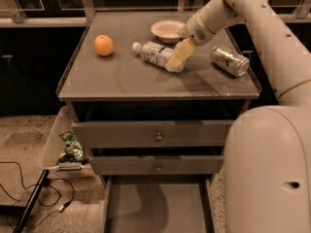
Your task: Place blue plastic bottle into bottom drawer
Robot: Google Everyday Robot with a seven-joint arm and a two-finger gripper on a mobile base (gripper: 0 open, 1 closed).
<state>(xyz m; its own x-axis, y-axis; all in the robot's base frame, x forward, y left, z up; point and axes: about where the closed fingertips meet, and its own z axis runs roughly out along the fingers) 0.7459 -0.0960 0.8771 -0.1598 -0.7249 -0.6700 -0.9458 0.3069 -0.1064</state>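
The blue plastic bottle (154, 52) lies on its side on the grey cabinet top, white cap pointing left, between the orange and the can. My gripper (178, 57) hangs from the arm that comes in from the upper right. It is down at the bottle's right, bottom end, over or touching it. I cannot tell whether it has hold of the bottle. The bottom drawer (158, 210) is pulled open below the cabinet, and its flat grey floor is bare.
An orange (103, 45) sits at the top's left, a white bowl (166, 30) at the back, a silver-green can (229, 60) on its side at the right. The two upper drawers with knobs (158, 137) are shut. A green bag (72, 146) lies in a bin at the left. My own body (267, 174) fills the lower right.
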